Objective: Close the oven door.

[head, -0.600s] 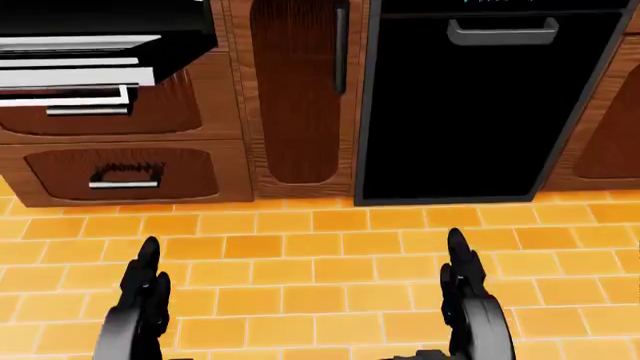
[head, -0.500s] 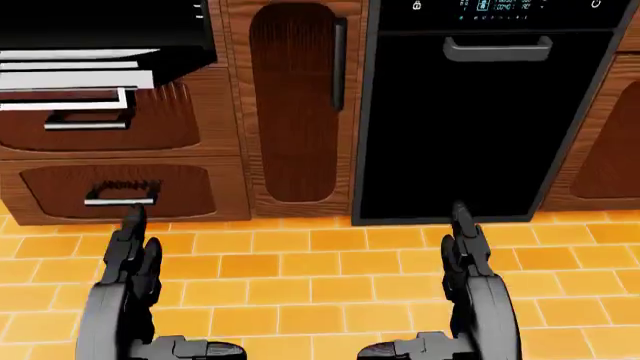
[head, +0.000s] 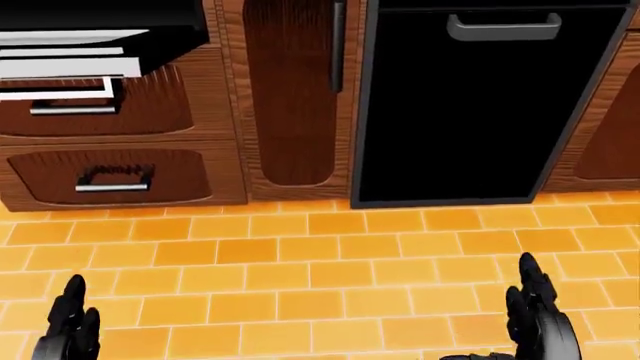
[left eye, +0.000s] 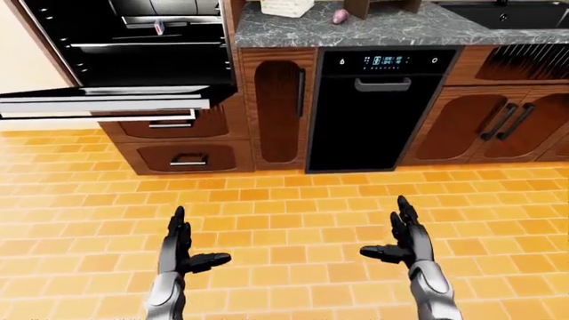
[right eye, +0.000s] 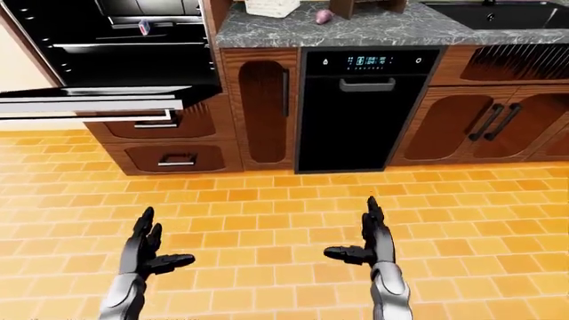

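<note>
The oven (left eye: 147, 47) is at the upper left of the left-eye view, its black cavity with racks showing. Its door (left eye: 107, 103) hangs open, folded down flat, with the handle (left eye: 98, 119) along its near edge; the door's edge also shows in the head view (head: 75, 49). My left hand (left eye: 182, 250) is open, fingers straight, low over the orange tile floor, well below the door. My right hand (left eye: 402, 237) is open likewise, below the black dishwasher. Neither touches anything.
A black dishwasher (left eye: 373, 107) with a grey handle stands right of a narrow wood cabinet (left eye: 277, 107). Two wood drawers (left eye: 182, 157) sit under the oven. A grey stone counter (left eye: 355, 27) runs above. Wood cabinet doors (left eye: 498, 123) are at right. Orange tiles (left eye: 285, 213) cover the floor.
In the head view both hands have dropped toward the bottom edge and spread apart. The cabinets shifted slightly, so the camera has moved a little.
</note>
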